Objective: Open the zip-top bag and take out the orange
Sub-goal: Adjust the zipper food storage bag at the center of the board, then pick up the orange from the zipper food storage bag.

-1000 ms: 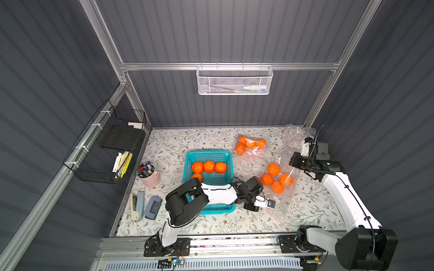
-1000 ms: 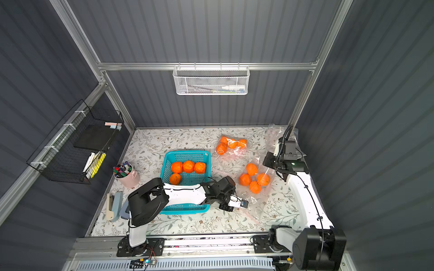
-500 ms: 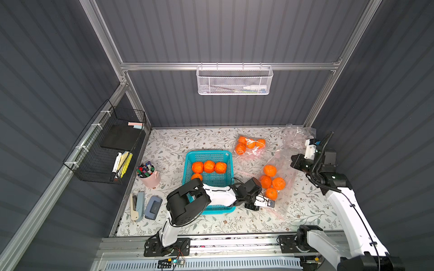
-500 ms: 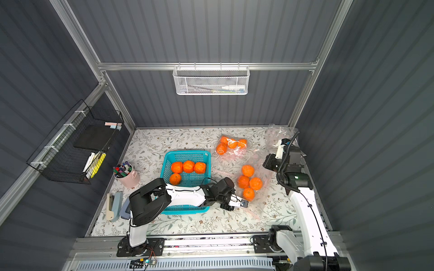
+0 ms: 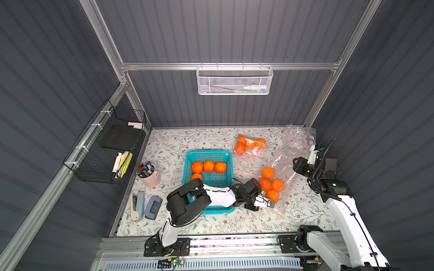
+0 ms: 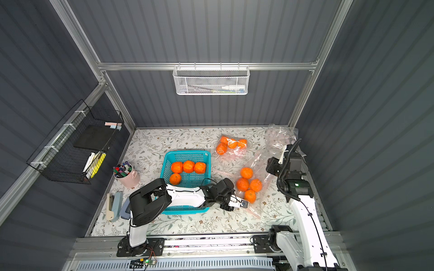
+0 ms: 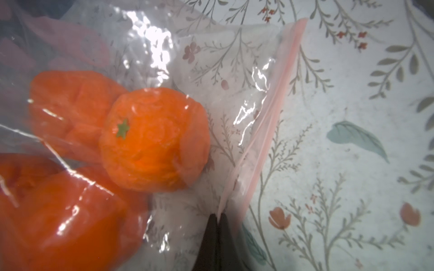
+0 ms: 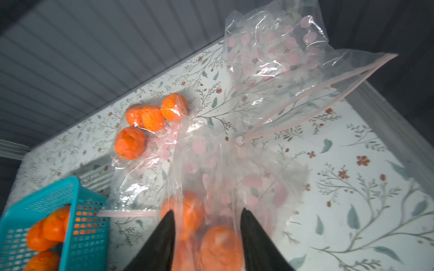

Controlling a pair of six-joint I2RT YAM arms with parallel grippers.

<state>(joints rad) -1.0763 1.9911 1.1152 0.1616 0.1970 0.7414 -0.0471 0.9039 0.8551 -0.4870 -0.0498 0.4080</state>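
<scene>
Floral tabletop (image 5: pixel 176 145); left gripper (image 7: pixel 218 214) pinches zip-top bag (image 7: pixel 211 58) at its 6 o'clock edge; right gripper (image 8: pixel 206 212) gapes, should grip the opposite lip.

The right end effector (image 8: pixel 207 211) parted its jaws and its arm swung more upright. The zip-top bag (image 5: pixel 284 162) sagged lower, and its four oranges (image 5: pixel 265 184) slid toward the desk's (image 5: pixel 234 223) front edge.

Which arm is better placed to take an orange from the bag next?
Probably right: the right pincer hangs open facing the zip-top bag, while the left pincer is shut on its pink zip edge.
</scene>
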